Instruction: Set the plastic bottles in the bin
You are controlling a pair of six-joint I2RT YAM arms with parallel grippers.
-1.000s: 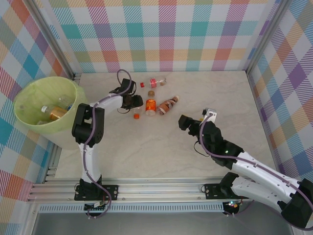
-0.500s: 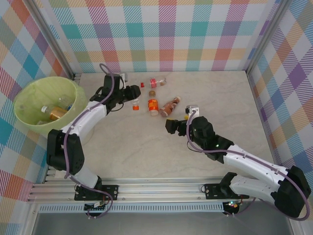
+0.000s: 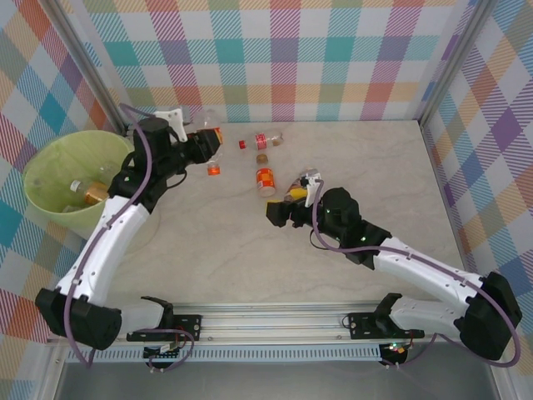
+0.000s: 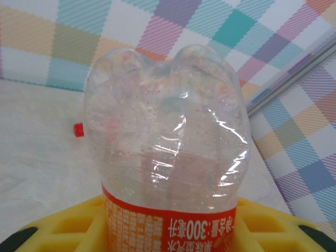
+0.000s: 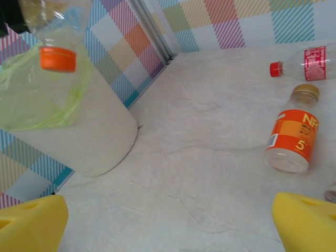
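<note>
My left gripper is shut on a clear plastic bottle with an orange label, held above the table's back left with its orange cap pointing down. It hangs just right of the bin, whose lime-green liner holds other bottles. An orange-labelled bottle, a red-capped bottle and a third bottle lie on the table. My right gripper stands open, well above the table just in front of these, its yellow pads with nothing between them.
Checked walls close in the table at the back and sides, with a metal post in the back left corner. Bare marble tabletop lies between the bin and the lying bottles.
My left arm has lifted the bottle off the table and swung it back and left toward the bin. My right arm has moved forward and left toward the lying bottles.
</note>
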